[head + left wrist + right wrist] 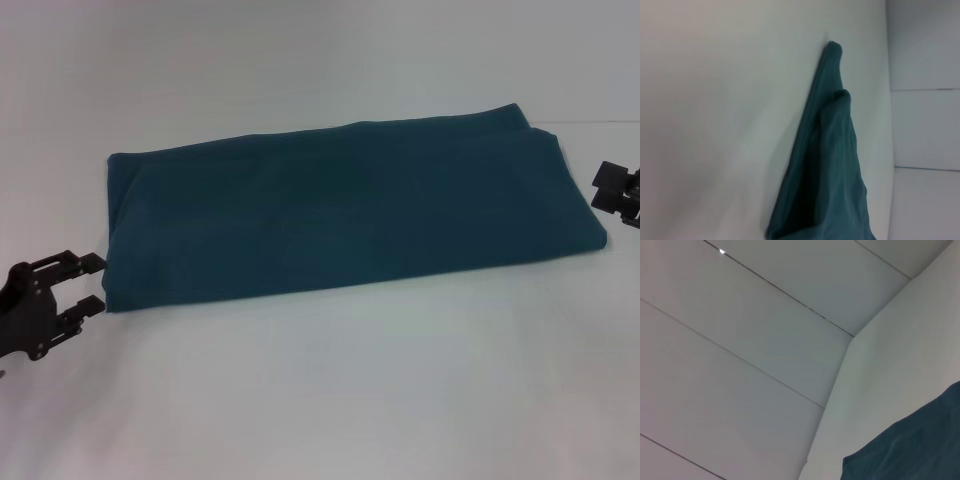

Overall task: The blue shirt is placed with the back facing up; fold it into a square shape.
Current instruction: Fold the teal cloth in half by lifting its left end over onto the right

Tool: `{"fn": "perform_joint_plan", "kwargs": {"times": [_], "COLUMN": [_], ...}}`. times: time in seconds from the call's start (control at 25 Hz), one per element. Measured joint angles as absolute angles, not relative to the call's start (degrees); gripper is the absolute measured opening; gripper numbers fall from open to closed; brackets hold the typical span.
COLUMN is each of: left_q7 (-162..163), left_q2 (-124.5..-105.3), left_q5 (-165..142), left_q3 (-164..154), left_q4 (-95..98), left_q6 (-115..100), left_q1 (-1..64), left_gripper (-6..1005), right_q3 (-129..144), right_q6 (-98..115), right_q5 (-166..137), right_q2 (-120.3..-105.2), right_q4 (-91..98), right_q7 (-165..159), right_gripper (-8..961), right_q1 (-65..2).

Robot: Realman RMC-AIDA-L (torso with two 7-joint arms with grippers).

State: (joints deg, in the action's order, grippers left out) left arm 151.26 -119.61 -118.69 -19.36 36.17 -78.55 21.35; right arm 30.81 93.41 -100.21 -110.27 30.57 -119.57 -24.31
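**Long band of cloth, one gripper at each short end**

Left gripper (92, 283): low on the table (330, 390), fingers spread apart, nothing between them. Tips sit just beside the near-left corner of the blue shirt (340, 205), at or very close to the cloth edge; contact cannot be confirmed from the head view. The shirt lies to the gripper's right and slightly away from the robot.

Right gripper (622, 193): at the picture's right edge, just beside the shirt's right short end, apart from the cloth. Only part of it shows; whether its fingers are parted or closed cannot be told.

Shirt state: already folded into a long rectangular band, plain side up, lying flat in the middle of the table. Long axis runs left to right across the robot. Judgement: making a square needs one short end carried over towards the other, along that axis. The left gripper is the closer of the two to its end, and is ready to take it.

Left wrist view: stacked folded edges seen end-on, at least two layers.

Hidden or unclear:
- Layer count inside the band.
- Sleeves and collar, tucked out of sight.
- Right wrist view catches only one shirt corner and the wall panels (740, 340); no fingers.
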Motion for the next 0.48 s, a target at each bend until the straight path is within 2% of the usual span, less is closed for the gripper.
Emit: {"fn": "perform_joint_plan", "kwargs": {"times": [0.48], "left_q7": [152.77], "left_q2": [-119.66], "left_q5": [-118.88], "left_q3": [-20.47], "left_q4": [35.33], "left_q6": [-75.34], "left_q1": [21.73], "left_gripper": [591], "right_q3": [30.72], "right_q6": [92.81], "right_q5": [-100.19], "right_q2": [-110.08], "right_q4": [30.50], "right_q7": [-119.53], "right_gripper": [689], "right_q1": [-24.57]}}
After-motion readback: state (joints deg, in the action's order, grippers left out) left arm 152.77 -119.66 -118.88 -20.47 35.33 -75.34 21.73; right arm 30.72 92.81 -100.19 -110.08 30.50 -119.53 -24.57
